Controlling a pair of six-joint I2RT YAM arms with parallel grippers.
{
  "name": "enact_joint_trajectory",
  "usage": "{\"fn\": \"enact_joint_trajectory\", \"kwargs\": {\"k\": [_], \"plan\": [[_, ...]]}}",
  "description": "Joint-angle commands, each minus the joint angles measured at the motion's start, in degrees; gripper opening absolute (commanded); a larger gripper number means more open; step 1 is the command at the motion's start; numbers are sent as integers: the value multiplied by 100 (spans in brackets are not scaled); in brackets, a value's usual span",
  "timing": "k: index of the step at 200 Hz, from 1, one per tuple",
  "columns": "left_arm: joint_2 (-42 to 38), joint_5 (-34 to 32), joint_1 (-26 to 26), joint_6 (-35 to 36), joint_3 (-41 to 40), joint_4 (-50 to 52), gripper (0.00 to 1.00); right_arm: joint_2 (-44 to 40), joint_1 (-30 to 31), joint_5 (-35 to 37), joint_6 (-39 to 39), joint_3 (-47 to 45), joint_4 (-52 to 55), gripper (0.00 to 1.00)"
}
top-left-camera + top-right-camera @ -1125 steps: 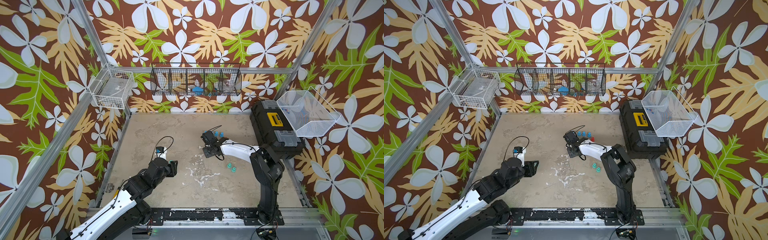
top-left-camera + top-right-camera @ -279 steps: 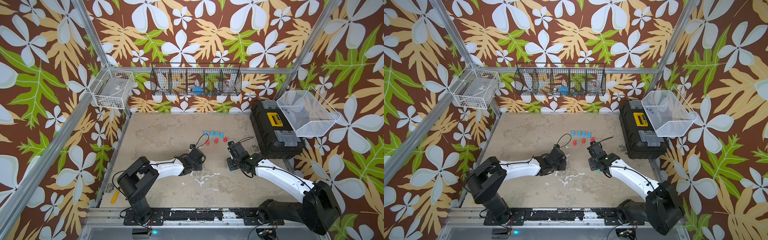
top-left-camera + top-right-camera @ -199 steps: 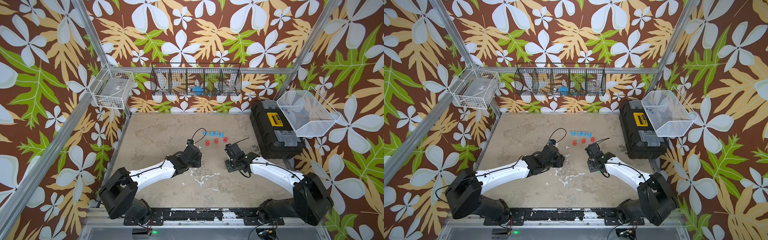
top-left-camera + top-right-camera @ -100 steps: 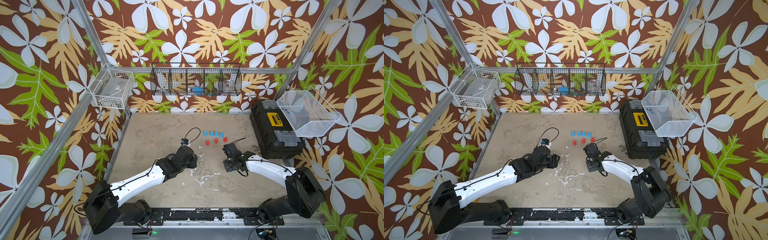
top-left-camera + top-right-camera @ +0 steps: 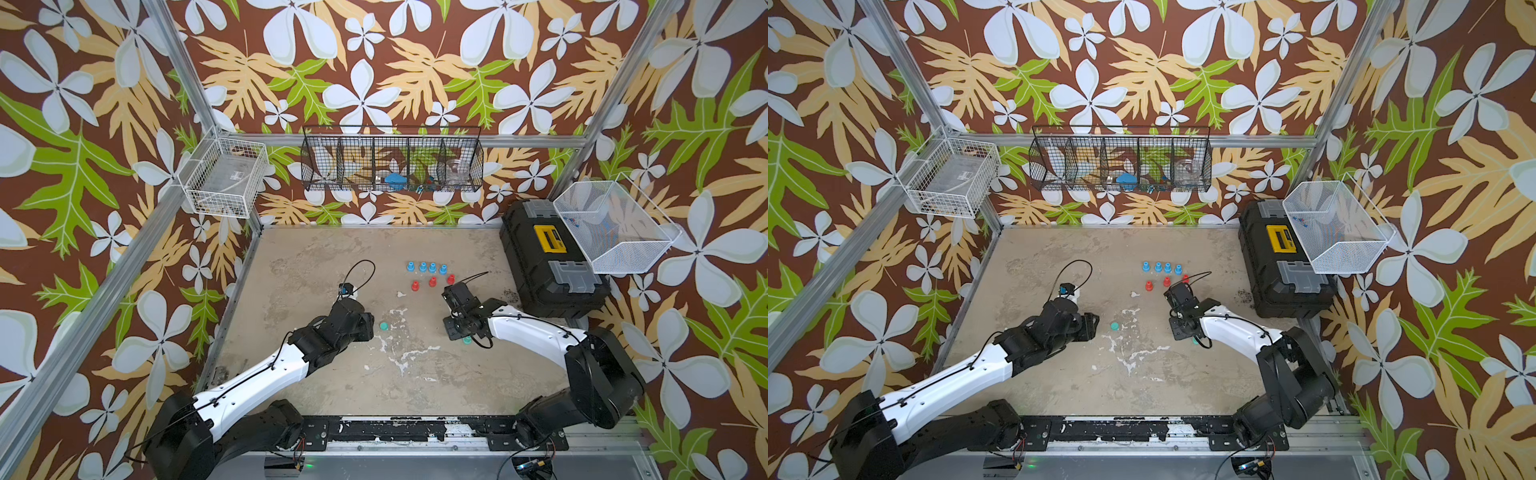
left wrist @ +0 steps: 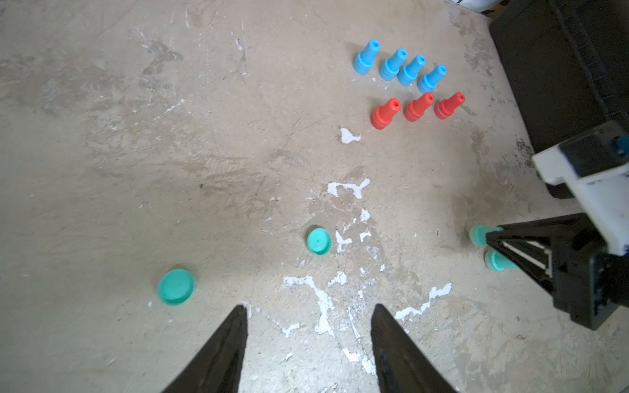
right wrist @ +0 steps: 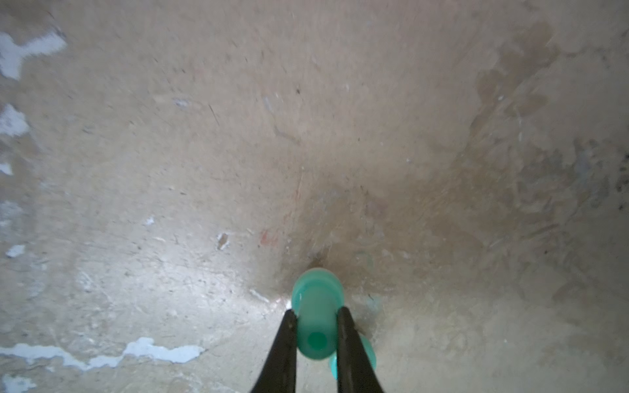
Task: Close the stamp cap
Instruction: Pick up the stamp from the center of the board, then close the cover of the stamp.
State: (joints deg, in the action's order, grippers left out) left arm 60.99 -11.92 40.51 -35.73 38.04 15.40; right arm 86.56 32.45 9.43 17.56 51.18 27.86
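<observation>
We find no text that we can read in any view. The black toolbox [image 5: 552,270] carries a yellow label [image 5: 549,238] on its lid, seen in both top views, but its dark print is too small to make out. A pale sticker [image 5: 233,174] inside the white wire basket [image 5: 216,205] is equally illegible. The teal stamp [image 7: 316,306] shows us no lettering.

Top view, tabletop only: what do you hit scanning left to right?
left gripper → teal cap → blue stamps → black toolbox. Skipped: red stamps overlap the blue ones; the right gripper, shut on a teal stamp, overlaps the red.
</observation>
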Motion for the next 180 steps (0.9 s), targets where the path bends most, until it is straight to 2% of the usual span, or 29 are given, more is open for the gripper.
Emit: {"fn": "enact_joint_trajectory", "kwargs": {"k": [1, 37, 81, 134, 180], "plan": [[-149, 21, -137, -2, -164, 51, 60, -41, 218, 47, 49, 335, 119, 11], [-331, 34, -274, -152, -500, -35, 60, 455, 1088, -18, 225, 1371, 275, 11], [-522, 23, -445, -191, -640, 28, 60, 1719, 1804, -138, 266, 2596, 387, 11], [-832, 26, -749, -193, -784, 127, 60, 2390, 2014, -343, 310, 3023, 232, 11], [-818, 85, -799, -224, -831, 55, 60, 2683, 2081, -389, 314, 3286, 237, 11]]}}
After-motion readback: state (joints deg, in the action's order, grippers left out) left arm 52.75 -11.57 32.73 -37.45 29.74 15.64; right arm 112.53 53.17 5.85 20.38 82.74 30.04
